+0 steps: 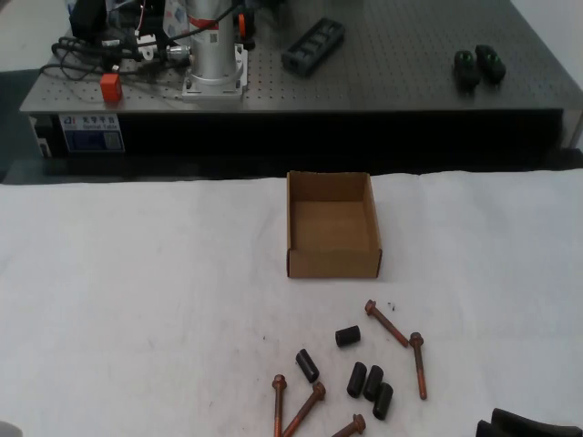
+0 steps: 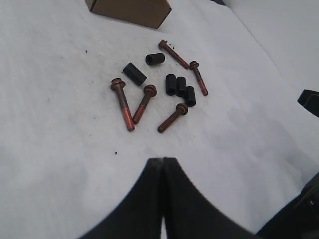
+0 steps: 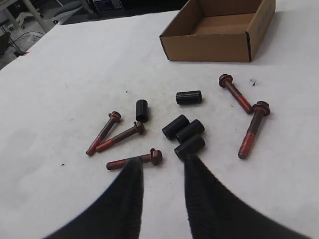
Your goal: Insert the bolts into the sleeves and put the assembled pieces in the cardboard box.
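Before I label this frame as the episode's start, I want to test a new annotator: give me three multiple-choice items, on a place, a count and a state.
1. Where are the bolts? A on the white cloth near the cardboard box; B inside that box; C on a tray.
2. How many black sleeves? A three; B five; C seven.
3. The left hand is: A shut; B open; C holding a bolt.
Answers: A, they lie loose on cloth; B, five count; A, its fingers touch.
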`<act>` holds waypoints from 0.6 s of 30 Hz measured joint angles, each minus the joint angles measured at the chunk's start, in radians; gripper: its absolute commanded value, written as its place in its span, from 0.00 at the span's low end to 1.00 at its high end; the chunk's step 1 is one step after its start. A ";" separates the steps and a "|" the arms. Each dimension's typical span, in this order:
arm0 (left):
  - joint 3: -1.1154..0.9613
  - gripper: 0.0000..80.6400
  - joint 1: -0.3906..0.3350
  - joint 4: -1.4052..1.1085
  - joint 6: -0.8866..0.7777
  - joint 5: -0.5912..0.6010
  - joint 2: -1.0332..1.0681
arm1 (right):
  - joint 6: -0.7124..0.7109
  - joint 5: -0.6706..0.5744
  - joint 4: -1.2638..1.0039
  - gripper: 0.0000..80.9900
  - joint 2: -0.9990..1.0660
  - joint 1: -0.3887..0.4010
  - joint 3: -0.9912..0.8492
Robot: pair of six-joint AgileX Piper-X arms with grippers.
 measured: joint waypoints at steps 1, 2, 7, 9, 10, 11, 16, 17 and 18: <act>0.000 0.01 0.000 0.000 0.000 0.000 0.000 | 0.000 0.000 0.000 0.27 0.000 0.000 0.000; 0.000 0.01 0.000 0.000 0.000 0.000 0.000 | 0.000 0.000 0.000 0.27 0.000 0.000 0.000; 0.000 0.01 0.000 0.000 0.000 0.000 0.000 | 0.000 0.000 0.000 0.27 0.000 0.000 0.000; 0.000 0.01 0.000 0.000 0.000 0.000 0.000 | 0.008 0.000 -0.012 0.27 0.000 0.000 0.000; 0.000 0.01 0.000 0.000 0.000 0.000 0.000 | 0.008 0.000 -0.012 0.27 0.000 0.000 0.000; 0.000 0.01 0.000 0.000 0.000 0.000 0.000 | 0.023 0.000 -0.023 0.27 0.000 0.000 0.000; 0.000 0.01 0.000 0.000 0.000 0.000 0.000 | 0.213 0.000 -0.103 0.27 0.000 0.000 0.000; 0.000 0.01 0.000 0.000 0.000 0.000 0.000 | 0.237 0.000 -0.126 0.27 0.000 0.000 0.000; 0.000 0.01 0.000 0.000 0.000 0.000 0.000 | 0.257 0.000 -0.156 0.27 0.000 0.000 0.000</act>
